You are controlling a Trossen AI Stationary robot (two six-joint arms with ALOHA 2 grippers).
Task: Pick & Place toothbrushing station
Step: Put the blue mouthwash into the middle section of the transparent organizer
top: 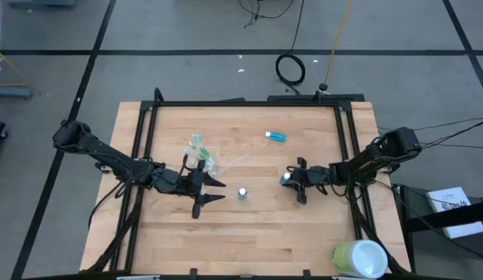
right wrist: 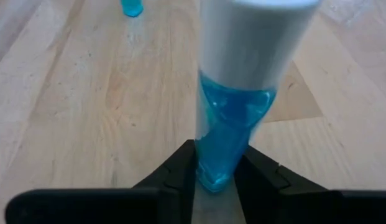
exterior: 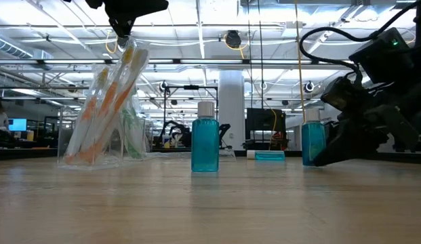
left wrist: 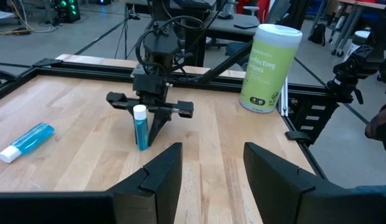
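From above, the task looks partly done, as a judgement: the clear cup [top: 199,158] holding the toothbrushes [top: 197,143] sits at about nine o'clock from table centre, but all three tubes are outside it. One tube [top: 243,192] stands near the middle, another [top: 276,136] lies flat toward one o'clock, and the third [top: 286,179] stands at three o'clock, between the fingers of the right gripper [top: 291,182]. The left gripper [top: 213,189] moves high above the table.

At table height, the brushes lean in the cup at ten o'clock; the middle tube [exterior: 205,144] stands upright and free.

The left wrist view shows that arm's own fingers [left wrist: 156,175] spread, holding nothing.

In the right wrist view, the fingers [right wrist: 175,173] pinch the blue body of the tube [right wrist: 229,130], which is upright on the wood.
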